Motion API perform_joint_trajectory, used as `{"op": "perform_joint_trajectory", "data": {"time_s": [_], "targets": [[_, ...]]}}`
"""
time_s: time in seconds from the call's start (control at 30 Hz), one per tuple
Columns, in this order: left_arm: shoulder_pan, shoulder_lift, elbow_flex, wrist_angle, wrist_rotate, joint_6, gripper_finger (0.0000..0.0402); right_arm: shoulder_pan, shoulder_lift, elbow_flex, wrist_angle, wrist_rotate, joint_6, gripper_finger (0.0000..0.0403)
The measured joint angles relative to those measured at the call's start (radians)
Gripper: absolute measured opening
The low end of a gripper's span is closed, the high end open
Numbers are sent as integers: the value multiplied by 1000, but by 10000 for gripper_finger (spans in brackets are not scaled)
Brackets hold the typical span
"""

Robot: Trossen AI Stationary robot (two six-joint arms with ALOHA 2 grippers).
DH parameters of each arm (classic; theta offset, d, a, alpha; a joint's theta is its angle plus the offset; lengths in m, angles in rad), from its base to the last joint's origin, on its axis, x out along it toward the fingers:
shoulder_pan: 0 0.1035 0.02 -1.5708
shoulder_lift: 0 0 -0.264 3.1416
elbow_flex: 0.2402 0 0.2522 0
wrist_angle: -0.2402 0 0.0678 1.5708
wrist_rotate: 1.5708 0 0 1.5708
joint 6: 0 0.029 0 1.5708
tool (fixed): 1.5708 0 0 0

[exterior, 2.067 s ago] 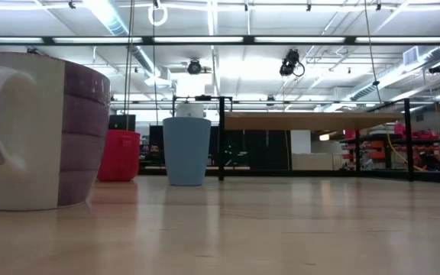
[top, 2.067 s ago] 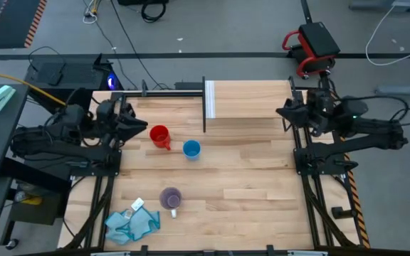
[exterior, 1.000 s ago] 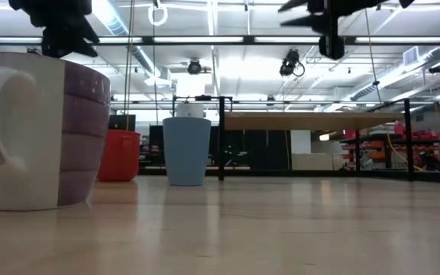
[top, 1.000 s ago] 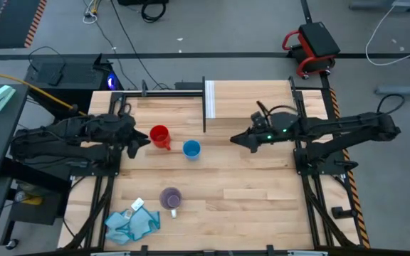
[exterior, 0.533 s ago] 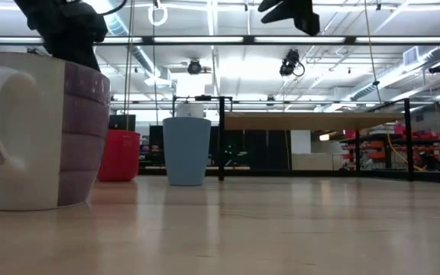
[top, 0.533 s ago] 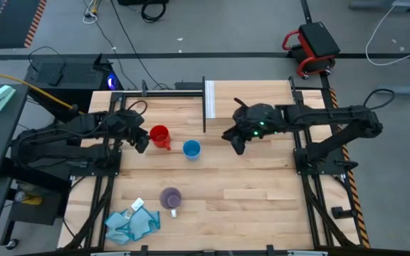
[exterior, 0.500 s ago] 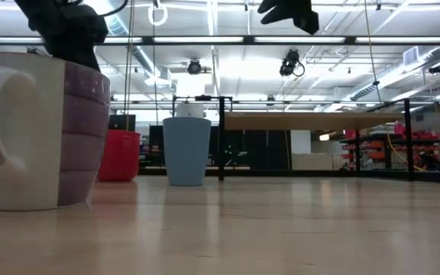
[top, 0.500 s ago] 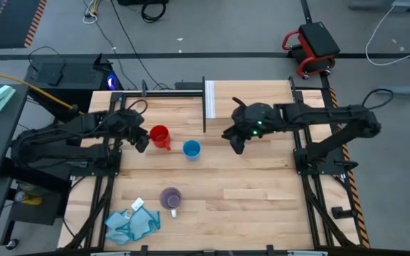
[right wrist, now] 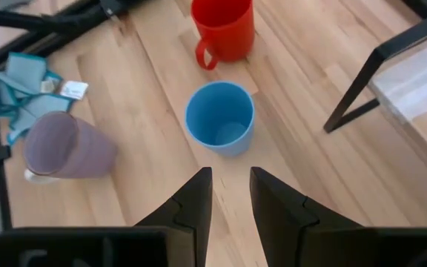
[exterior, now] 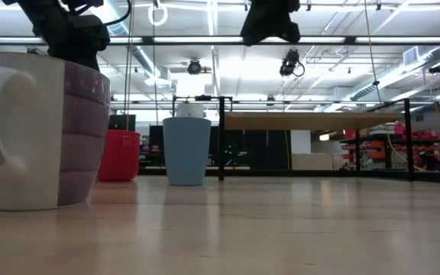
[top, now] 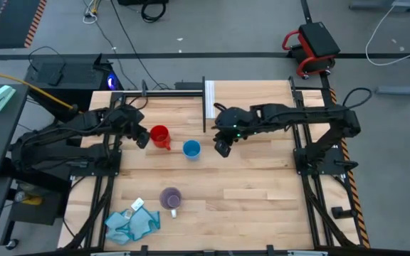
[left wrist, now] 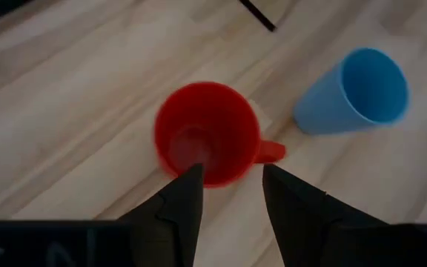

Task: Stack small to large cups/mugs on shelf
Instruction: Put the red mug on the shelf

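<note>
Looking down on the desk (top: 262, 185), we see both arms reaching in toward the middle. Our left end effector (top: 142, 139) hangs just beside the red mug (top: 160, 136), on its left side, not touching it. From the left wrist, its two fingers (left wrist: 180, 208) stand parted with a clear gap between them, nothing held, and the red mug sits upright right ahead of them with its handle pointing toward the blue cup (left wrist: 356, 90).

Over on the other side, our right end effector (top: 221, 148) hovers near the blue cup (top: 191, 148), just to its right and apart from it. The right wrist view shows its fingers (right wrist: 191, 204) spread a little, a narrow gap between them, empty, with the blue cup (right wrist: 219, 117) standing open-side up just beyond the tips and the red mug (right wrist: 223, 29) farther on.

The purple mug (top: 171, 198) stands alone nearer the front edge, well apart from the other two; at desk level it looms large at the left (exterior: 40, 130). A teal cloth (top: 130, 225) lies crumpled near the front left corner.

The shelf (top: 251, 99) sits at the back of the desk, raised on dark legs, its white strip at the left end. We see no cup on it.
</note>
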Motion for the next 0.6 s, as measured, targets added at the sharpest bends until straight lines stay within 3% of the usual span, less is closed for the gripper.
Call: {"op": "perform_joint_trajectory", "data": {"time_s": [0.3,0.6], "targets": [[128,55,0,-3,-57,77,133,-8,32,0,1,0,-2,100],[178,236,0,9,37,115,142,-6,10,0,-8,1,1,100]]}}
